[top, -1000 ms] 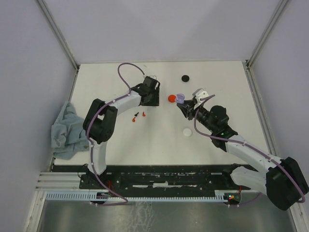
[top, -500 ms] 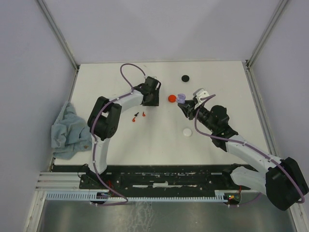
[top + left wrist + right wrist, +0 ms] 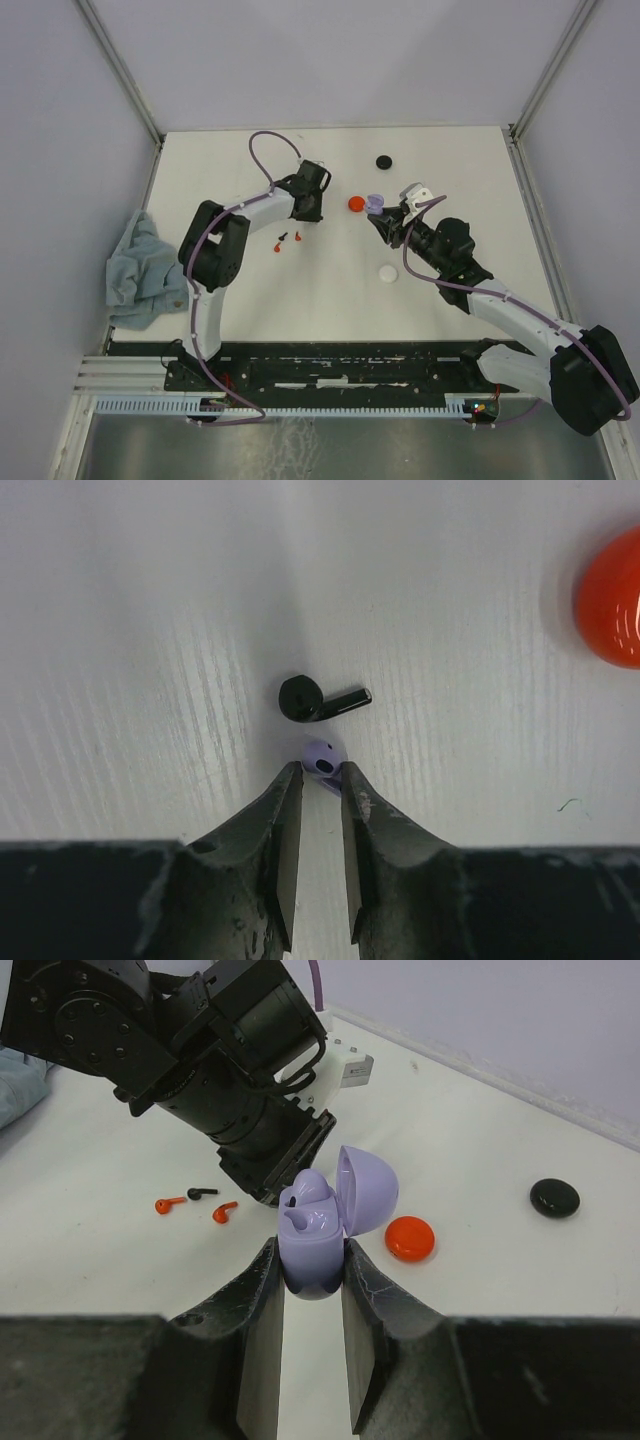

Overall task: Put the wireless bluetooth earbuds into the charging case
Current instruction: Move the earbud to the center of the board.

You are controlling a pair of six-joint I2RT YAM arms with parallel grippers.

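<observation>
In the left wrist view, a tiny lavender earbud (image 3: 321,757) lies on the white table. My left gripper (image 3: 320,772) pinches it between its fingertips. A black earbud (image 3: 318,698) lies just beyond it. My right gripper (image 3: 311,1252) is shut on the lavender charging case (image 3: 312,1228). The case is held upright with its lid (image 3: 370,1188) open, and one lavender bud (image 3: 308,1190) seems seated inside. In the top view the left gripper (image 3: 305,208) sits left of the held case (image 3: 375,203).
A red case (image 3: 355,204) lies between the two grippers. A black case (image 3: 384,161) sits farther back and a white case (image 3: 388,273) nearer. Two red earbuds (image 3: 276,246) (image 3: 298,237) and a black one (image 3: 284,237) lie near the left arm. A grey cloth (image 3: 140,270) lies at the left edge.
My left gripper's jaws have narrowed onto the lavender earbud, and that arm has shifted slightly. The right arm and the case have not moved.
</observation>
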